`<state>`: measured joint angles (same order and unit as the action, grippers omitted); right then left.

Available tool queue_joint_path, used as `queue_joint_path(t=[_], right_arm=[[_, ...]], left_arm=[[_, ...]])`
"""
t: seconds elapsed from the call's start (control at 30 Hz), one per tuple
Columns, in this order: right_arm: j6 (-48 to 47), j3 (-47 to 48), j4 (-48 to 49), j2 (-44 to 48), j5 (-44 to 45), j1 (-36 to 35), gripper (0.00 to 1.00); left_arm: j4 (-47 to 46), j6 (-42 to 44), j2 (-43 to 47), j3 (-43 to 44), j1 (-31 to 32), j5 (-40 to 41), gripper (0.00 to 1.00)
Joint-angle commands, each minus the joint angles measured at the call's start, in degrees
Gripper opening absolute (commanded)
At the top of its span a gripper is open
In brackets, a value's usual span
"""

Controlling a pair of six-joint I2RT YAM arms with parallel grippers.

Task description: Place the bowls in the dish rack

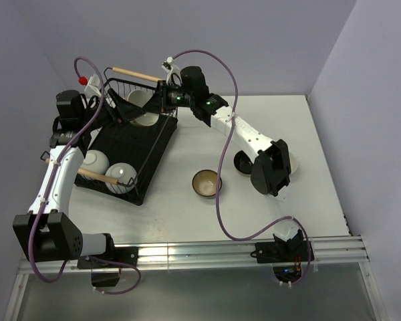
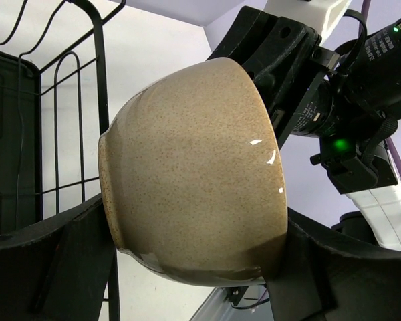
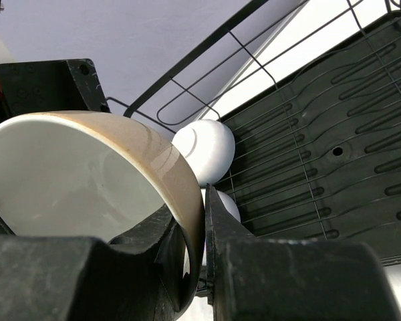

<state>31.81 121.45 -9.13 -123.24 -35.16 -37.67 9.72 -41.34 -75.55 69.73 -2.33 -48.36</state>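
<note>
The cream-beige round ceramic bowl (image 1: 144,107) hangs on edge over the far end of the black wire dish rack (image 1: 123,144), upper left of the top view. The right gripper (image 3: 202,217) pinches its rim. The left gripper (image 2: 194,261) straddles its body; clamping cannot be determined. The opening faces the right gripper.

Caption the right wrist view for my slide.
Right hand pinching the cream bowl by its rim at the dish rack, two white bowls resting inside.
</note>
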Motion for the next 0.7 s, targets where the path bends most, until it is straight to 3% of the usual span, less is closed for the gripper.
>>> queue_joint_path(t=[0.0, 0.1, 0.13, 0.23, 0.43, 0.57, 0.67], right_arm=[[1.76, 1.86, 5.88, 1.42, -3.43, -0.91, 0.00], [1.15, 2.30, 5.09, 1.34, -3.25, -1.00, 0.00], [1.06, 2.30, 4.82, 1.25, -3.25, -1.00, 0.00], [0.53, 2.74, 3.94, 1.07, -3.16, -1.00, 0.03], [0.44, 2.65, 3.50, 1.16, -2.55, -1.00, 0.14], [0.44, 2.74, 3.24, 1.25, -2.37, -0.91, 0.35], [0.44, 2.65, 3.15, 1.16, -2.11, -0.91, 0.40]], left_arm=[[-1.19, 0.73, -0.39, 1.28, 0.57, 2.04, 0.75], [-1.01, 1.09, 0.14, 1.02, 0.66, 2.74, 0.48], [-1.01, 1.09, 0.49, 0.84, 0.66, 3.00, 0.27], [-2.07, 0.39, 1.28, 0.32, 0.40, 4.06, 0.02], [-3.03, -1.81, 1.02, 0.58, -1.10, 5.11, 0.00], [-3.21, -2.34, 1.11, 0.67, -1.63, 6.26, 0.00], [-3.48, -2.60, 1.11, 0.32, -1.98, 6.43, 0.00]])
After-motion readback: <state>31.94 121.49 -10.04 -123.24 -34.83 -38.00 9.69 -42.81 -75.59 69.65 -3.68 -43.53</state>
